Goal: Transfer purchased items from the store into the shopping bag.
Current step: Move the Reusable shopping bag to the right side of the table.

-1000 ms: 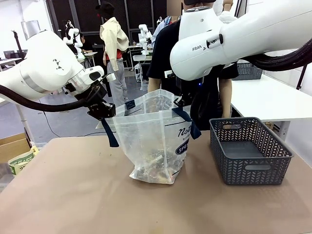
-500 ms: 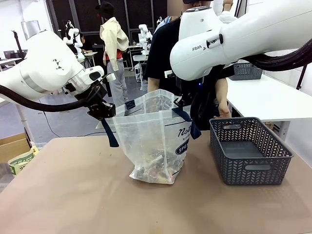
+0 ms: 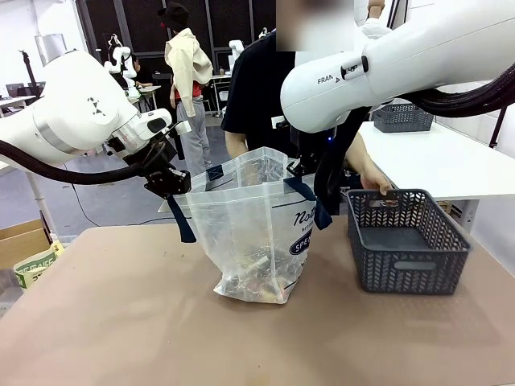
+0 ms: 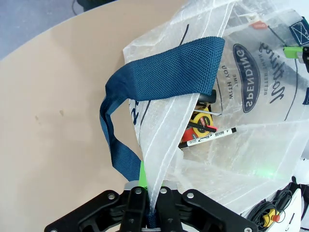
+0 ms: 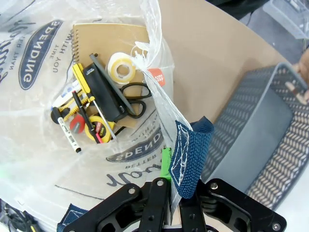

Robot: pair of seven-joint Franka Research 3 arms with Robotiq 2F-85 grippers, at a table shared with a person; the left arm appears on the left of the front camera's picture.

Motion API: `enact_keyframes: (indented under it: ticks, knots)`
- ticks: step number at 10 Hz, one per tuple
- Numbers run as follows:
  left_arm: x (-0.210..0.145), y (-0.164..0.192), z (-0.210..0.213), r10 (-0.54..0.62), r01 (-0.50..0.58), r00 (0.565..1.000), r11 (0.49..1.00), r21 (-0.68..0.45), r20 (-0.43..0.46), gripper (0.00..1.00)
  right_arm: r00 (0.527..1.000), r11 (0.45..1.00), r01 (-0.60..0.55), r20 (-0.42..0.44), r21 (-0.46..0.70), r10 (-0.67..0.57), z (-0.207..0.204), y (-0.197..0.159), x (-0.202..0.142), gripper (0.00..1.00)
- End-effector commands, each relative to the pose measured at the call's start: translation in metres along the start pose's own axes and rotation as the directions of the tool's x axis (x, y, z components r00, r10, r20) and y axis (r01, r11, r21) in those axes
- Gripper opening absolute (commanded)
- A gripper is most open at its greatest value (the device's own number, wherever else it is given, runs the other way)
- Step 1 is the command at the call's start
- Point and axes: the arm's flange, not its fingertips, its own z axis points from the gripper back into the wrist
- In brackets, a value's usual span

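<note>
Brown bench (image 3: 121, 322) ran across the lower frame, workshop w/ other tables behind. Shopping bag (image 3: 253, 225) stood centre frame, mouth spread open. At its bottom lay the purchased items (image 5: 96, 106): spiral notebook (image 5: 111, 36), tape roll (image 5: 120, 67), scissors (image 5: 135, 96), yellow-and-black screwdriver (image 5: 82, 79), tape measure (image 5: 96, 128), marker (image 4: 210, 137). Left claw (image 4: 147, 186), upper left of bag, was pinched tight on the bag's rim by one navy handle (image 4: 169, 67). Right claw (image 5: 170, 169), upper right of bag, was clamped on the opp. rim beside the other handle (image 5: 190, 154). Grey basket (image 3: 410, 249) sat right of frame near the bag, bare floor showing. Person's hand (image 3: 374, 183) gripped its far rim.
</note>
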Motion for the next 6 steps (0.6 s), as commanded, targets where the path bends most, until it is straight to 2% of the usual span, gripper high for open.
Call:
enact_keyframes:
  ticks: [1,2,4,6]
  knots:
    - [0.000,0.001,0.003,0.001,-0.001,1.000,1.000,0.002,0.005,0.00,1.000,1.000,0.002,-0.001,-0.001,-0.002,-0.001,-0.001,0.000,0.00]
    - [0.000,0.000,0.000,0.000,0.000,1.000,1.000,0.000,0.000,0.00,1.000,1.000,0.000,0.000,0.000,0.000,0.000,0.000,0.000,0.00]
    - [0.017,-0.022,0.004,0.025,-0.023,0.999,0.999,0.033,-0.048,0.00,0.993,0.994,0.108,-0.047,-0.033,-0.109,0.005,0.017,0.013,0.00]
    - [0.028,-0.027,0.005,0.076,-0.073,0.996,0.995,0.065,-0.051,0.00,0.978,0.979,0.198,-0.065,-0.040,-0.200,0.007,0.020,0.019,0.00]
